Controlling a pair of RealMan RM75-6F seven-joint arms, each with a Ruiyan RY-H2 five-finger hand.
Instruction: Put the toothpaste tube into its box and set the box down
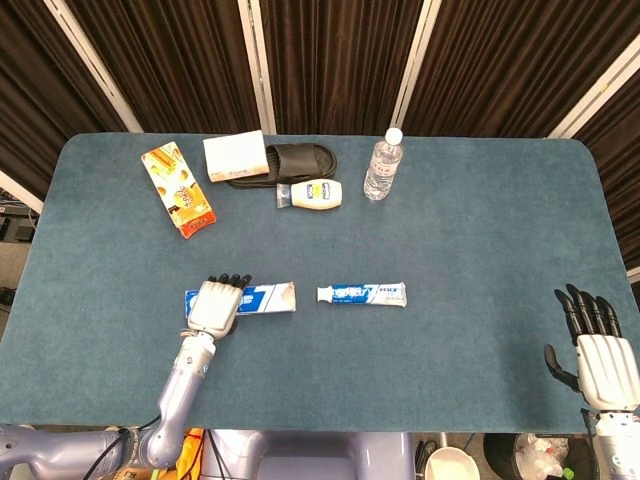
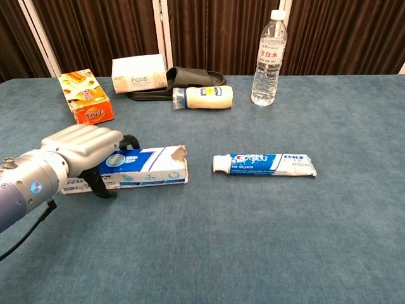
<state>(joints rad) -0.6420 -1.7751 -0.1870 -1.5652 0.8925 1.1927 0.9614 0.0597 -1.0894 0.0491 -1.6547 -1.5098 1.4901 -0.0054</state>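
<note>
The blue-and-white toothpaste box [image 1: 264, 297] [image 2: 149, 167] lies left of centre on the blue table, its torn open end facing right. My left hand [image 1: 213, 307] [image 2: 81, 149] covers the box's left half, fingers curled over its top and thumb at its near side, gripping it. The toothpaste tube [image 1: 362, 294] [image 2: 264, 164] lies flat a short gap to the right of the box, cap pointing at the open end. My right hand [image 1: 598, 358] hovers at the near right table edge, fingers spread, holding nothing; the chest view does not show it.
Along the far side stand an orange snack box [image 1: 177, 188] [image 2: 85, 95], a white tissue box [image 1: 236, 156] [image 2: 139, 73], a black slipper [image 1: 298, 160] [image 2: 197, 78], a lying white bottle [image 1: 312, 194] [image 2: 207, 97] and an upright water bottle [image 1: 382, 165] [image 2: 269, 58].
</note>
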